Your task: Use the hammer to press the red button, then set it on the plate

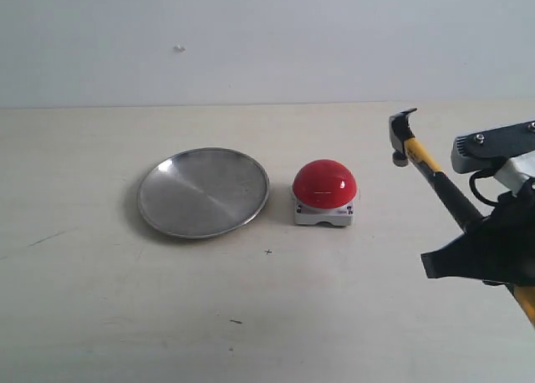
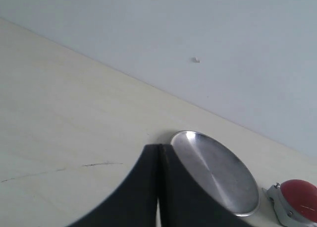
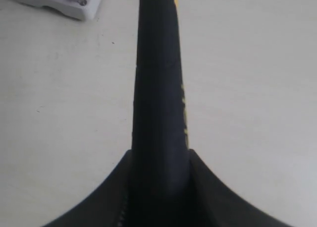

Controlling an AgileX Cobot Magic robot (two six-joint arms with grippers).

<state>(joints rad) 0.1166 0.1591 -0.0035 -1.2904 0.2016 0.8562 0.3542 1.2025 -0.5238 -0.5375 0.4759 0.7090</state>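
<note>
Near the right edge of the counter (image 1: 251, 324), the right hand (image 1: 487, 251) is clenched on the hammer (image 1: 435, 179) by its black handle, head raised in the air. The left hand (image 2: 158, 155) is clenched on nothing. Farther in, mid-counter, the red button (image 1: 324, 185) sits just beside the plate (image 1: 203, 191), not touching.

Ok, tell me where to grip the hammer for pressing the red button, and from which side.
Grip the hammer on its black handle, below the yellow neck, coming from the side away from the red button. The right gripper holds it so, jaws shut on the handle; that likely leaves the head free to reach the dome.
</note>
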